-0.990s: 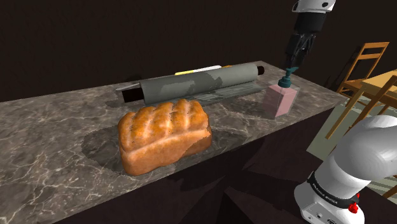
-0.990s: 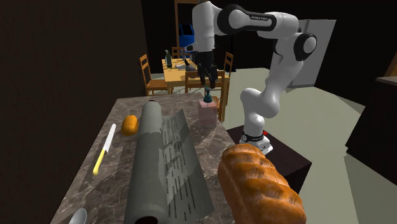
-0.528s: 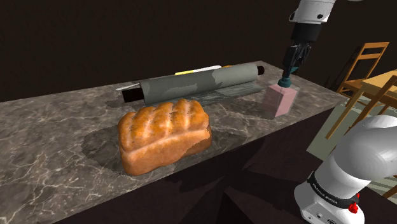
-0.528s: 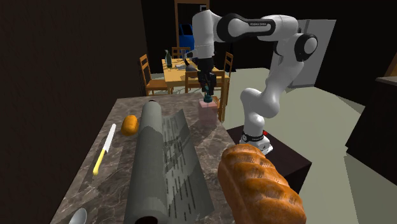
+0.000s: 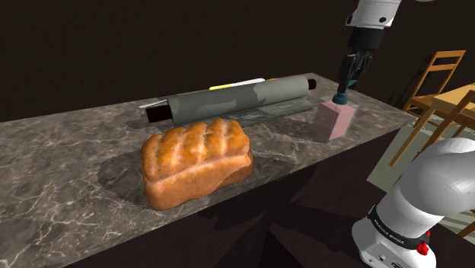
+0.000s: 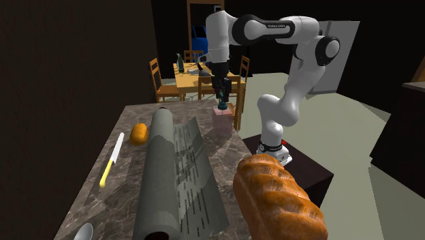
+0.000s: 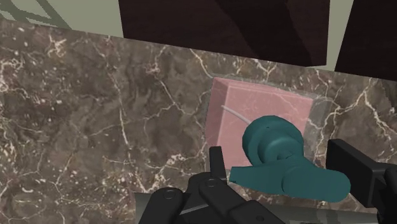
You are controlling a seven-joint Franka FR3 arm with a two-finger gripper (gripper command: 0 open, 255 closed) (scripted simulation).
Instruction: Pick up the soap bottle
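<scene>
Standing upright on the dark marbled table (image 5: 76, 145), near its end at the shoulder view's right, the soap bottle (image 5: 336, 120) is seen as a pink square body topped by a teal pump (image 7: 280, 159). The black hand (image 5: 346, 85) is held straight above it, pointing down, and its fingers (image 7: 217, 159) are set apart on either side of the pump head. Whether they press on the pump cannot be told. The bottle's base is rested on the table. A brown bread loaf (image 5: 196, 160) is laid well apart from the bottle, and a long grey roll (image 5: 236, 99) is laid behind the loaf.
</scene>
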